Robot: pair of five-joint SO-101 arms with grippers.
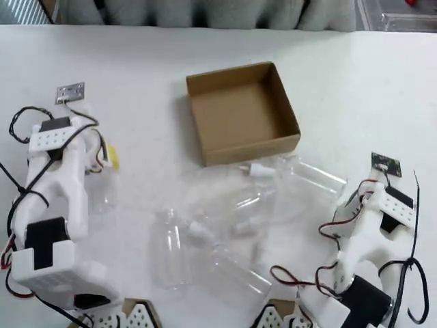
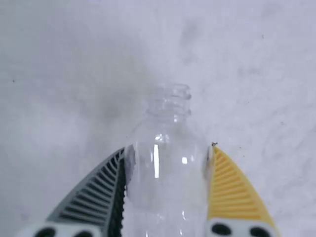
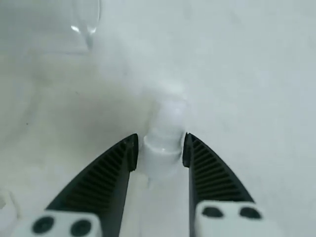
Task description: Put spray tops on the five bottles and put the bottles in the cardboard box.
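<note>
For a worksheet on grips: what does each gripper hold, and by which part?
The left gripper holds a bottle by its body, below the neck; the right gripper holds a spray top by its base.

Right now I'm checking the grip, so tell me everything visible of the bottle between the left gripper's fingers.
The bottle is clear plastic, with a threaded neck that is open and uncapped. Its neck points away from the left gripper, whose grey and yellow fingers press its body from both sides.
</note>
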